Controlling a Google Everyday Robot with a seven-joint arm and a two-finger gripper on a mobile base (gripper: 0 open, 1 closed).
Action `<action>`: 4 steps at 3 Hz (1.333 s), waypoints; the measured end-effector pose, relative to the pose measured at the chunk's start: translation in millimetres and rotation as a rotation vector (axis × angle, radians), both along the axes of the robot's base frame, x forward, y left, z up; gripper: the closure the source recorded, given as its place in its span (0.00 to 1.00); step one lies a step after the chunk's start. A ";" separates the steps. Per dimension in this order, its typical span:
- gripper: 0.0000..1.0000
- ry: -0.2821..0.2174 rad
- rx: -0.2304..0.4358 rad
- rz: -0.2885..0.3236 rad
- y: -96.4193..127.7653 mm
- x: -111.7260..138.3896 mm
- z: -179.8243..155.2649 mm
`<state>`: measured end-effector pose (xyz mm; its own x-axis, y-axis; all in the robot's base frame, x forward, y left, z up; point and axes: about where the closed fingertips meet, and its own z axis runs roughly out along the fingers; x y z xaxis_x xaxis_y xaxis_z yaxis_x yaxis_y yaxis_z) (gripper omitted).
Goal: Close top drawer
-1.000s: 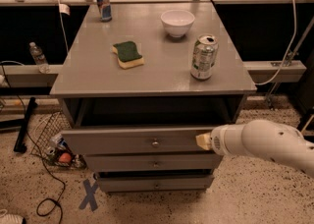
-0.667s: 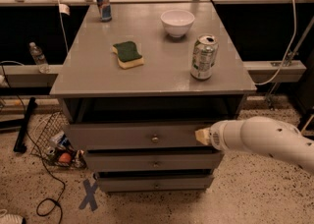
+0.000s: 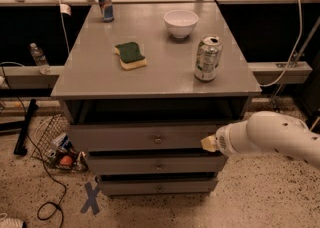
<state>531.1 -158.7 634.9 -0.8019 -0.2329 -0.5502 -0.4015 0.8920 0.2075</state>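
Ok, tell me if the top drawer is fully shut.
No: the top drawer juts out past the cabinet frame, with the claw at its front's right end.

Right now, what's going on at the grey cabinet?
The robot's arm reaches in from the right, with its gripper against the right end of the top drawer front. The drawer sticks out, with a dark gap showing under the cabinet top, so it is not yet closed. A soda can, bowl, sponge and blue can stand on top, untouched.
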 end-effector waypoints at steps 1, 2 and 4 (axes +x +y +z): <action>1.00 0.055 -0.007 0.002 -2.5 -9.8 -7.9; 1.00 0.042 -0.008 -0.011 -3.7 -5.1 -8.6; 1.00 -0.015 0.009 -0.020 -2.1 18.6 -8.2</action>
